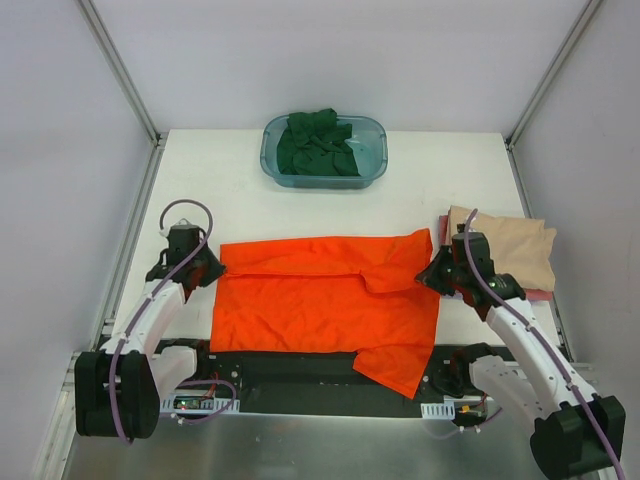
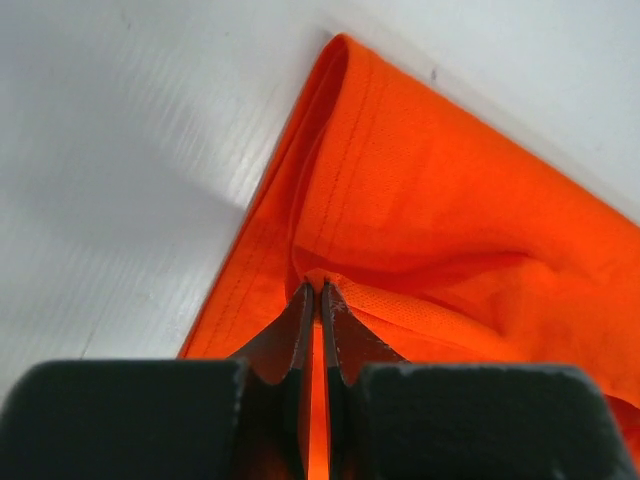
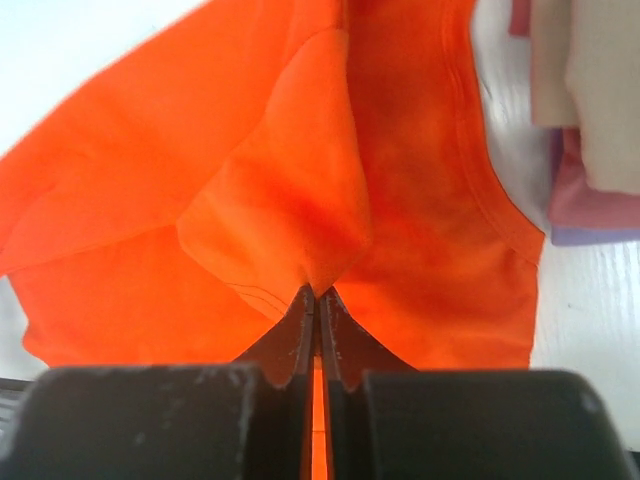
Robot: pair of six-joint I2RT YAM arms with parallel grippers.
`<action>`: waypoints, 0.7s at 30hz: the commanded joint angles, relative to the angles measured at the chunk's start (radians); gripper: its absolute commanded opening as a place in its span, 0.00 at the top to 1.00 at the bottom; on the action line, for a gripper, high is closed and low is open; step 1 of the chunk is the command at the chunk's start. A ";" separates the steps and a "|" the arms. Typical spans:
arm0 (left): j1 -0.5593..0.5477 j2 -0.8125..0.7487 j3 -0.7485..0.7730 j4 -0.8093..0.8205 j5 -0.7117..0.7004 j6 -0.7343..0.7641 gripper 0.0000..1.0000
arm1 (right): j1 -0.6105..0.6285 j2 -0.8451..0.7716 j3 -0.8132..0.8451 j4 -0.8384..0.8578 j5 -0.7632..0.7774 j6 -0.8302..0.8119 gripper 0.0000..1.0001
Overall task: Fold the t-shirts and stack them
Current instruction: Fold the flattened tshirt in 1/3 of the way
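Table (image 1: 200, 190) holds teal tub (image 1: 375, 172) beyond orange shirt (image 1: 320, 300).

A white table (image 1: 200, 180) carries three things. An orange shirt (image 1: 320, 300) lies spread across its near middle, one corner hanging over the near edge. A teal tub (image 1: 272, 165) sits at the far edge. A folded stack (image 1: 510, 250), beige on top, rests at the right.

A white worktop (image 1: 230, 190) sits inside an enclosure of pale walls (image 1: 330, 50). Two slanted metal posts (image 1: 120, 70) rise from its far corners. Metal rails (image 1: 125, 260) edge its left and right sides. A translucent teal tub (image 1: 325, 182), rounded and rectangular, stands at the far edge, near the middle, between the posts.
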 commanded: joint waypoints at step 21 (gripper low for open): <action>-0.112 0.011 0.236 -0.058 0.085 -0.104 0.01 | 0.017 0.071 0.113 0.110 -0.048 -0.078 0.04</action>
